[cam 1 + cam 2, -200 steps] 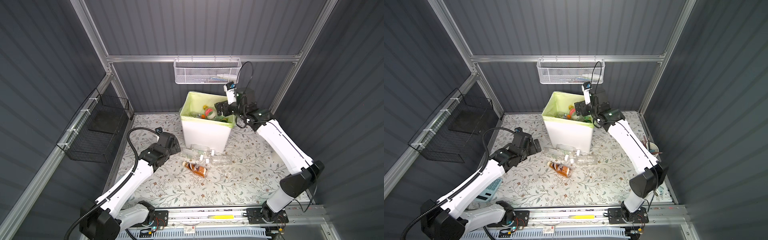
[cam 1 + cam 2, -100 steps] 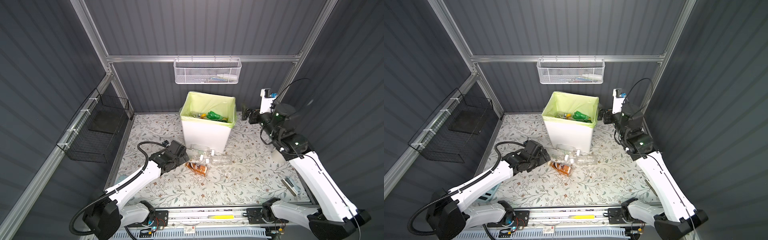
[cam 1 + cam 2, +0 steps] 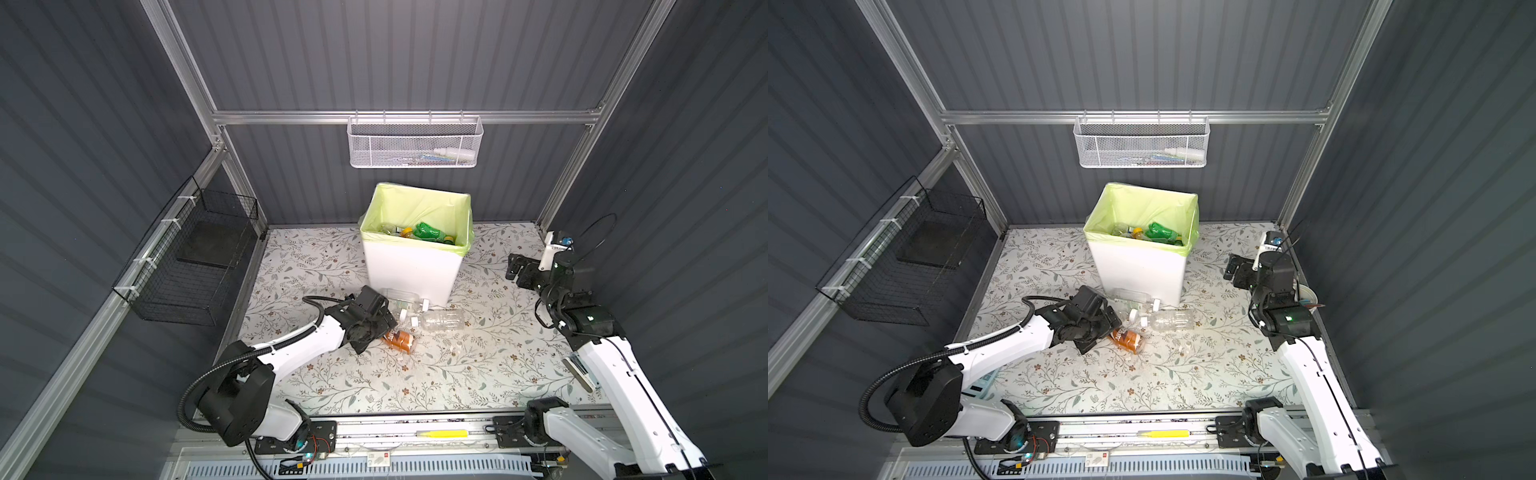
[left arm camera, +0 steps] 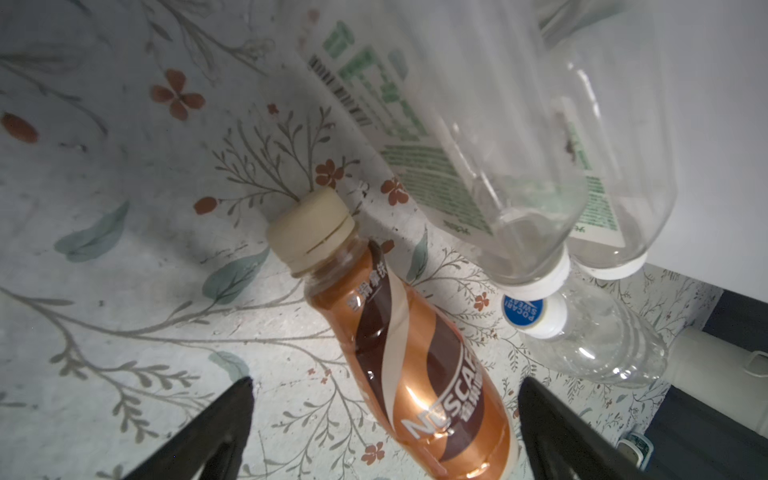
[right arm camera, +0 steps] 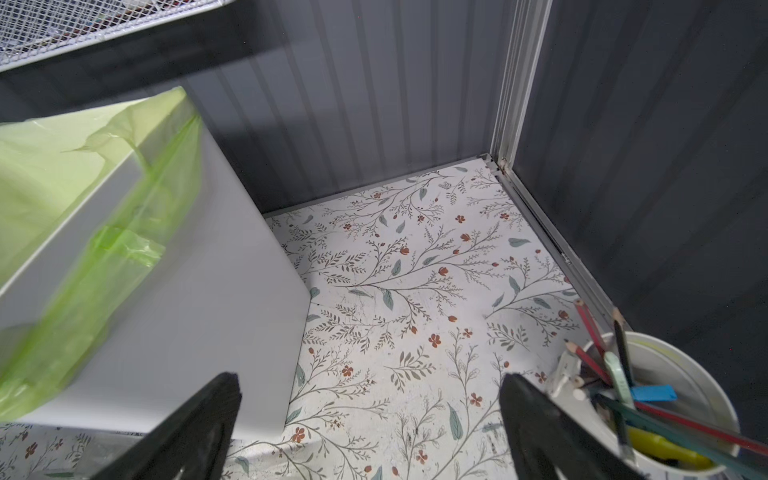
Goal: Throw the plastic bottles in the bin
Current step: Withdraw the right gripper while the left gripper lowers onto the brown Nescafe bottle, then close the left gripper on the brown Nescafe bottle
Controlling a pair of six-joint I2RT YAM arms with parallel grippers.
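The white bin (image 3: 411, 272) with its lime-green bag stands at the back middle, and several plastic bottles (image 3: 428, 230) lie inside it. In front of it on the floor lie a brown coffee bottle (image 3: 400, 340) and three clear bottles (image 3: 442, 320) (image 3: 401, 296). My left gripper (image 3: 380, 332) is low over the floor and open. In the left wrist view the brown bottle (image 4: 409, 357) lies between its spread fingers (image 4: 232, 411), untouched. My right gripper (image 3: 512, 268) hangs open and empty to the right of the bin (image 5: 187, 291).
A white mesh basket (image 3: 415, 145) hangs on the back wall and a black wire basket (image 3: 195, 257) on the left wall. A white cup of pens (image 5: 665, 395) stands by the right wall, about midway between back and front, close to my right gripper. A flat device (image 3: 579, 370) lies at the right wall.
My right arm has swung from above the bin out to its right and come lower. My left gripper has moved right and down to the brown bottle.
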